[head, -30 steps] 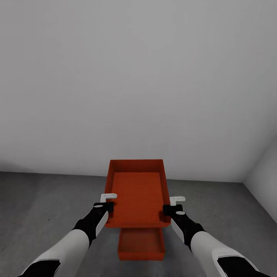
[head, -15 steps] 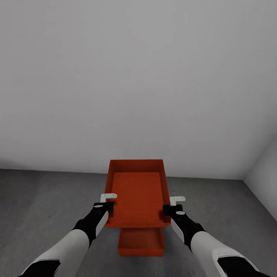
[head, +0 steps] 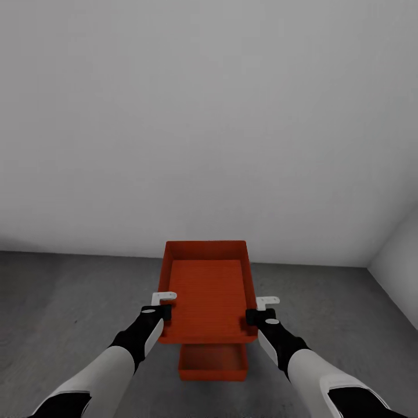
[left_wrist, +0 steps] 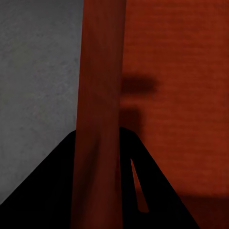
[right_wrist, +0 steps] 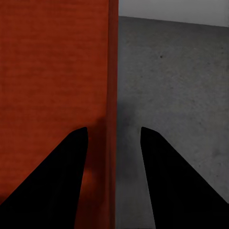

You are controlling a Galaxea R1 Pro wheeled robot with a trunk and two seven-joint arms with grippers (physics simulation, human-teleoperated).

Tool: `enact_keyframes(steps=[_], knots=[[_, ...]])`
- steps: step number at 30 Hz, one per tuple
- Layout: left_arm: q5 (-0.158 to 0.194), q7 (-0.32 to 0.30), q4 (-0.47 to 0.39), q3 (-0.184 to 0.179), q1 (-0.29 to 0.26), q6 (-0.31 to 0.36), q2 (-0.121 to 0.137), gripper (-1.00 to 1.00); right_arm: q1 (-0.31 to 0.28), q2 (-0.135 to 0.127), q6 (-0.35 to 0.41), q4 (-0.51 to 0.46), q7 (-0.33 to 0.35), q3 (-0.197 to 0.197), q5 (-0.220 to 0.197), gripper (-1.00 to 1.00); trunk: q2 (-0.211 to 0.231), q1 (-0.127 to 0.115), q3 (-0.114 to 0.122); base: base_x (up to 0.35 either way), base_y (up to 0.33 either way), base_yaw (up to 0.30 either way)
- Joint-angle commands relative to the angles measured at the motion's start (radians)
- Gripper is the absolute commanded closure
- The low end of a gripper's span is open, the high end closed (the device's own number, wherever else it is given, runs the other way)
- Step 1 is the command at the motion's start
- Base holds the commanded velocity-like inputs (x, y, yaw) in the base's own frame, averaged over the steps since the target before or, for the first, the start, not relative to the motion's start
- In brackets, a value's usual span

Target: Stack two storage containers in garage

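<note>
I hold one orange-red storage container [head: 208,287] level in the air, gripped by its left long wall. My left gripper [head: 163,312] is shut on its left wall [left_wrist: 98,95]. My right gripper [head: 256,316] is open around its right wall [right_wrist: 112,90], which runs between the dark fingers [right_wrist: 62,181]. The second storage container [head: 212,363] rests on the dark grey concrete floor [head: 69,325] of the garage. It lies directly under the near end of the held one, which hides most of it.
A plain white-grey wall [head: 209,116] stands close ahead and meets a side wall [head: 400,267] in a corner at the right. Bare concrete lies to the left and right of the containers.
The floor, wall line and lower container have slid slightly up the picture, so the camera moved. Less of the lower container shows. Both grippers and the held container kept their places.
</note>
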Motion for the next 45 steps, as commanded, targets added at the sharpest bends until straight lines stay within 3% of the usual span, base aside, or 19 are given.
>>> enact_keyframes(steps=[1,45], knots=[[-0.002,-0.002,-0.004,0.002,-0.001,-0.081,-0.002,1.00,-0.001,0.001,0.003,0.002,-0.003,-0.001,-0.014,1.00,-0.002,0.000,-0.004,0.000,0.000,0.000],[-0.001,-0.002,-0.004,0.002,-0.001,-0.081,-0.002,1.00,-0.001,-0.001,0.003,0.002,-0.003,-0.001,-0.014,1.00,-0.002,0.000,-0.075,0.000,0.000,0.000]])
